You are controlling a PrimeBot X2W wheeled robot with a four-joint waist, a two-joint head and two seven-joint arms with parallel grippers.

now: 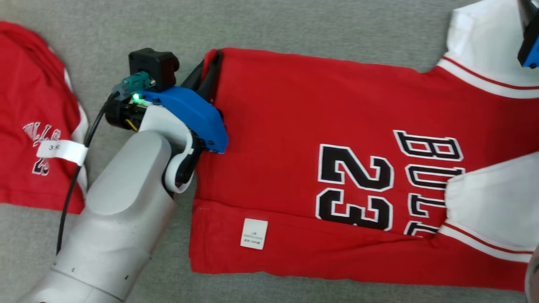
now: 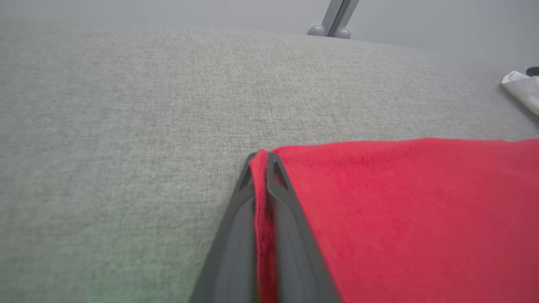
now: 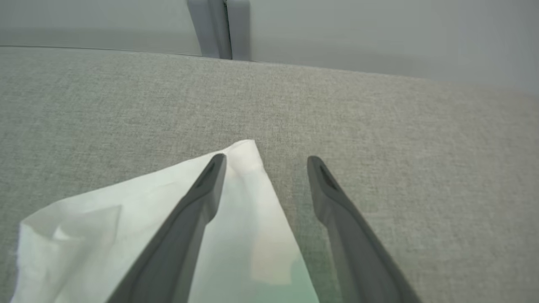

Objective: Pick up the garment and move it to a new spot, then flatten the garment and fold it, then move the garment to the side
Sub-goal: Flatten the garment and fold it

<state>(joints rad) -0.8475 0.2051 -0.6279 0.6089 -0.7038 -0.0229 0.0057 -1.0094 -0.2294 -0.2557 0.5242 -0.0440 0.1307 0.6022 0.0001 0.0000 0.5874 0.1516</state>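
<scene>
The red Bulls 23 jersey (image 1: 294, 118) lies partly folded on the grey cloth surface (image 1: 269, 25), its collar end toward 3 o'clock in the head view. The left gripper (image 2: 261, 159) is clamped tight on the jersey's hem corner at 10 o'clock. The right gripper (image 3: 266, 162) has its fingers spread wide and grips nothing; one finger lies over the white sleeve (image 3: 105, 219) corner. Another red garment (image 1: 33, 105) lies at 9 o'clock.
</scene>
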